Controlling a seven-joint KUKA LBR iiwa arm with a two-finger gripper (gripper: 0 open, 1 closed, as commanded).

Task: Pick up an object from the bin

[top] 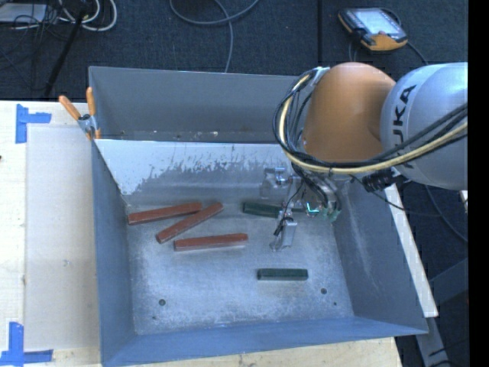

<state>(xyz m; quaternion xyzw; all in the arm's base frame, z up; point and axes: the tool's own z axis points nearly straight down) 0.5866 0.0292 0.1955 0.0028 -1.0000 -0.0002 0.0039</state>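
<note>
My gripper [283,234] hangs right of centre, open or closed I cannot tell, just beside a short dark green flat bar [260,209]. I'd centre over it, straddle its narrow width, then descend.

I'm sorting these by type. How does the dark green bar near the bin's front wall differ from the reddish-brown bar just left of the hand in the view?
The dark green bar is dark green and clearly shorter; the reddish-brown bar is rust-coloured and longer. The green bar lies below the hand in the view, the brown bar off to its left. Both are slim, straight and lie flat, running roughly across the view.
</note>
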